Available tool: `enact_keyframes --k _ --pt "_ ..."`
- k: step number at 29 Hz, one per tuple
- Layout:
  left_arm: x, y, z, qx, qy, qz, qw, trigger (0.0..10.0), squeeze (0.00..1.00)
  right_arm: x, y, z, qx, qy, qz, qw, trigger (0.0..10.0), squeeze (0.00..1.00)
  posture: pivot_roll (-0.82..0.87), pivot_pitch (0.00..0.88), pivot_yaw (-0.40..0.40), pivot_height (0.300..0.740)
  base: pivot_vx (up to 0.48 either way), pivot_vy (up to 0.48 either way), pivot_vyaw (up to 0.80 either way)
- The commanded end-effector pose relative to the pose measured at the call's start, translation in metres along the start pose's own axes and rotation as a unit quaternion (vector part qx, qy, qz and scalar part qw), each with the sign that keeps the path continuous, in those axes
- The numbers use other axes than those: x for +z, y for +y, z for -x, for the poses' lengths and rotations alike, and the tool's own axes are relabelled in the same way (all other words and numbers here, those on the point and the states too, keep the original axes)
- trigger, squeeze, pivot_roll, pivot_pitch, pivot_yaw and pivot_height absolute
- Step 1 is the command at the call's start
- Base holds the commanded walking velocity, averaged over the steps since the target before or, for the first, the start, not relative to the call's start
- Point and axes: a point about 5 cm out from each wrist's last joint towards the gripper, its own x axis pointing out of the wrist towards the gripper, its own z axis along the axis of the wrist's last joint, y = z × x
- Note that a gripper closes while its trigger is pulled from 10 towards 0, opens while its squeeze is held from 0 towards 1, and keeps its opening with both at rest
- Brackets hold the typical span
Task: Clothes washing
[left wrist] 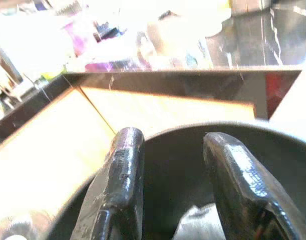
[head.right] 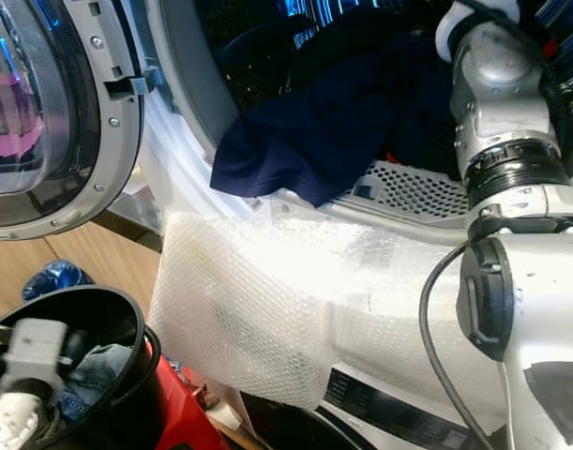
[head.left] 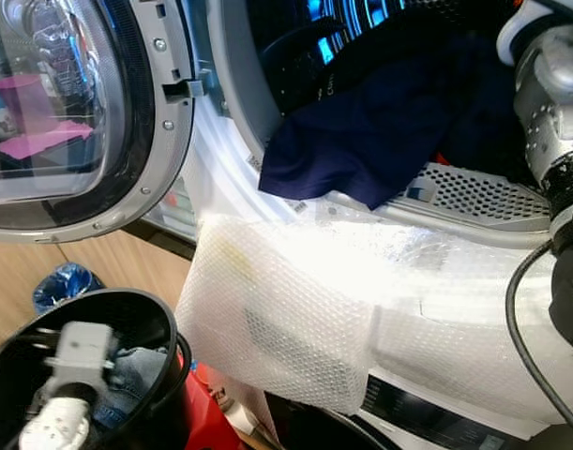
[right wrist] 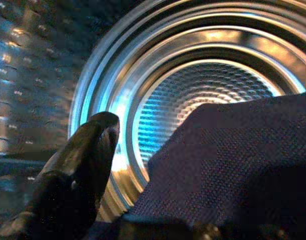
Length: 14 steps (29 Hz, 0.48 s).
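Two sets of black fingers at work on one load. Right gripper reaching through the washer's mouth, one finger plain to see, the other hidden under the navy garment draped over it; apparently clamped on that cloth, though the pinch itself hidden. Beyond those fingers, the steel drum, lit blue, with no laundry visible on its back wall. Behind them, the same navy garment spilling out over the door opening and hanging down to the perforated panel at the lip. Below that, bubble wrap sheeting the washer front. Left gripper parted, grasping nothing, poised over the black basket. Under those fingers, denim waiting in the basket; beside the basket, something red. Off to the left-arm side, the round glass door swung wide open. Judged early to midway: first garment only half in, needing a push deeper; denim to follow; door closing and starting the cycle not yet done.
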Motion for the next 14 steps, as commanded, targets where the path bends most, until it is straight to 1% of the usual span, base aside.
enact_keyframes --k 1,2,5,8,10,11,14 --pt "0.001 0.002 0.001 0.009 -0.004 -0.002 1.000 10.0 0.00 0.008 -0.010 -0.001 -0.030 -0.010 0.017 0.999 10.0 0.87 0.08 0.000 0.034 0.740 0.000 0.000 0.00" --pt "0.002 0.001 0.001 0.006 -0.003 0.003 1.000 10.0 0.00 0.009 -0.018 -0.001 -0.052 0.000 0.013 0.999 10.0 1.00 0.08 0.000 0.030 0.740 0.000 0.000 0.00" --pt "0.001 -0.002 0.000 -0.001 -0.002 0.002 1.000 10.0 0.00 0.010 -0.021 -0.002 -0.060 0.002 0.012 0.998 10.0 1.00 0.08 0.000 0.026 0.740 0.000 0.000 0.00" --pt "0.000 -0.004 0.001 0.002 -0.004 0.003 1.000 10.0 0.00 0.011 -0.020 -0.002 -0.056 -0.004 0.034 0.998 10.0 1.00 0.09 0.000 0.025 0.740 0.000 0.000 0.00" --pt "0.000 -0.006 0.003 0.006 -0.007 0.005 1.000 10.0 0.00 0.009 -0.020 0.000 -0.066 -0.008 0.084 0.994 10.0 1.00 0.09 0.000 0.021 0.740 0.000 0.000 0.00" --pt "0.001 -0.006 0.005 0.008 -0.012 0.005 1.000 10.0 0.00 0.003 -0.022 0.002 -0.077 -0.008 0.114 0.990 10.0 1.00 0.09 0.000 0.018 0.740 0.000 0.000 0.00" --pt "0.003 -0.006 0.005 0.010 -0.018 0.006 1.000 10.0 0.00 -0.002 -0.022 0.004 -0.081 -0.008 0.120 0.989 10.0 1.00 0.10 0.000 0.018 0.740 0.000 0.000 0.00"
